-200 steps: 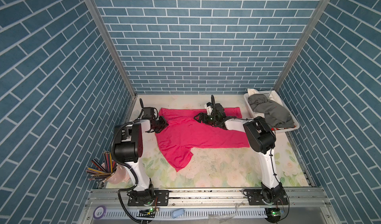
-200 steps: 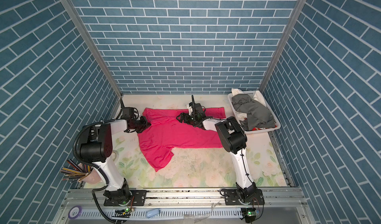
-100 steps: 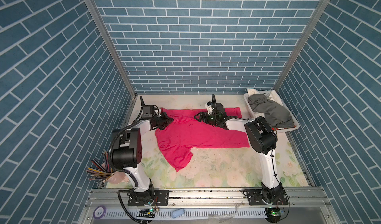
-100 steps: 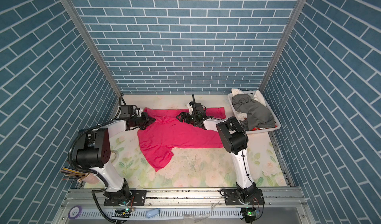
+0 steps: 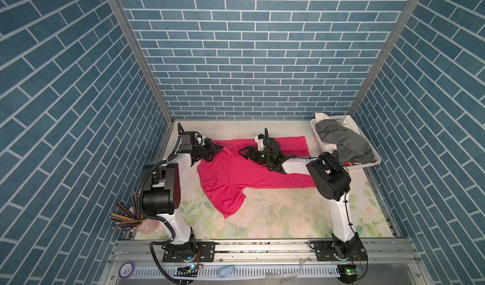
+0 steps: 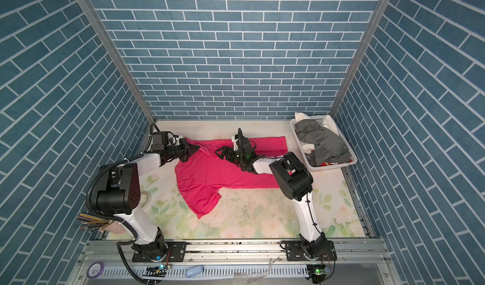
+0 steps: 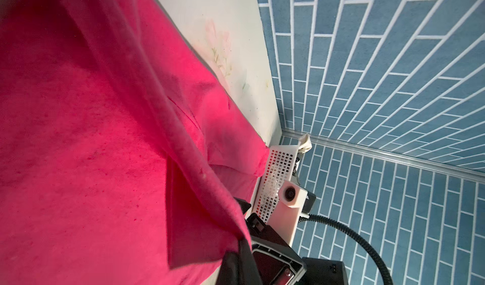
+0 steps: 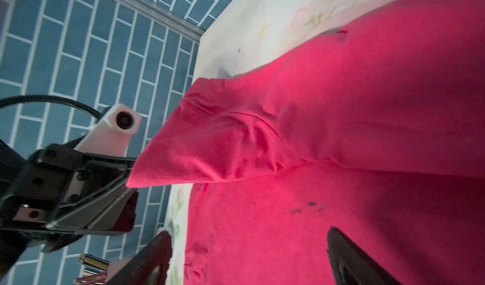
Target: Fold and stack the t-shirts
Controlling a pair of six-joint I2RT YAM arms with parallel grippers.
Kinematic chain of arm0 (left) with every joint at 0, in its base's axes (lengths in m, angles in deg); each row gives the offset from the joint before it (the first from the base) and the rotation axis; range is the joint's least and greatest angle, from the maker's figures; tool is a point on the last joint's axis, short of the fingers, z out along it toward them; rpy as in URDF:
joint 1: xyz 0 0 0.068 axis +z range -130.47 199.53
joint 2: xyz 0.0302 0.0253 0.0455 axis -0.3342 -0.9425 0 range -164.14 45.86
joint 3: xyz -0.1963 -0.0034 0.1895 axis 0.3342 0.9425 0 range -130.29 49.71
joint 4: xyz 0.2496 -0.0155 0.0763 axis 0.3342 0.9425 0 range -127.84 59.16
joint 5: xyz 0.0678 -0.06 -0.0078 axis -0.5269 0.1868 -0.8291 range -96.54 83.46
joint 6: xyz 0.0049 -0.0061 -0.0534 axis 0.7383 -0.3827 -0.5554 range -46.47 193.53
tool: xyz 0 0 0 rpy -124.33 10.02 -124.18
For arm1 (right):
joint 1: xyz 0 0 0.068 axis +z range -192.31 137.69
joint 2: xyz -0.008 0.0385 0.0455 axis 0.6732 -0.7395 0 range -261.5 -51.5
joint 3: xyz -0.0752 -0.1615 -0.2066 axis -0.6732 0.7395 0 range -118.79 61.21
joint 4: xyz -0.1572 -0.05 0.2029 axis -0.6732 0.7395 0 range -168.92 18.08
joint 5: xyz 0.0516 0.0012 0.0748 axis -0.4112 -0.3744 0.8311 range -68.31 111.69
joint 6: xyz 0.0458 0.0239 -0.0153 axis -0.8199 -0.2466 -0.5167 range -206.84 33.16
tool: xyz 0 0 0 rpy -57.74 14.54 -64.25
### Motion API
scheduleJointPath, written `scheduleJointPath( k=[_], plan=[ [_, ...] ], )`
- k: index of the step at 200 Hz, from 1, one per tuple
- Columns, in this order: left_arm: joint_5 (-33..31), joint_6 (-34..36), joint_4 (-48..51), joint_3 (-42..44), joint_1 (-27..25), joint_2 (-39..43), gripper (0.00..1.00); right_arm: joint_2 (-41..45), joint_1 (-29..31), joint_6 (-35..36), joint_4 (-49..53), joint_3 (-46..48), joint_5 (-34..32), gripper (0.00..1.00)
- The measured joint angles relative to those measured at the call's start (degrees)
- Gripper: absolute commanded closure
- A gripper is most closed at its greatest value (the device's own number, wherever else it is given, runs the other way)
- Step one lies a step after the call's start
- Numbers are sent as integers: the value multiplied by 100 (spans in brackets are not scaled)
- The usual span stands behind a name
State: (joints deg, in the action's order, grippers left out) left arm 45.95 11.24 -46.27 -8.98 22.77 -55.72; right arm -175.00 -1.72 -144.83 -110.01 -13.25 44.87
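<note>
Nearest me, at the front left corner of the floral table (image 5: 275,218), a cup of coloured pencils (image 5: 131,218) stands beside the left arm's base. Past it the pink t-shirt (image 5: 236,173) lies spread over the middle of the table. 1 sleeve points toward the front edge, and the body runs off to the right beneath the right arm.

At the shirt's far left corner the left gripper (image 5: 220,147) has its fingers pinched together on the pink cloth. The right wrist view shows that corner drawn up off the table into a peak at the left gripper (image 8: 130,177).

Close beside it, the right gripper (image 5: 242,153) sits low over the shirt with its 2 fingers spread wide, holding nothing. Whether the tips touch the cloth I cannot tell.

Farthest back, in the right corner, a white slotted basket (image 5: 363,167) holds a dark grey t-shirt (image 5: 341,142) heaped on top. Some white cloth (image 5: 321,116) shows at its far rim and a bit of red cloth (image 5: 350,163) at its near end.
</note>
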Motion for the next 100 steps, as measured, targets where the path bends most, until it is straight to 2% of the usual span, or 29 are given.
scheduleJointPath(
  k=[54, 100],
  plan=[
    [184, -389, -363, 81, 162, 2, 100, -332, 13, -1261, -833, -177, -173, 6],
    [262, -743, -686, 52, 214, 2, 100, -564, 238, -2068, -1145, -162, -433, 5]
  ],
)
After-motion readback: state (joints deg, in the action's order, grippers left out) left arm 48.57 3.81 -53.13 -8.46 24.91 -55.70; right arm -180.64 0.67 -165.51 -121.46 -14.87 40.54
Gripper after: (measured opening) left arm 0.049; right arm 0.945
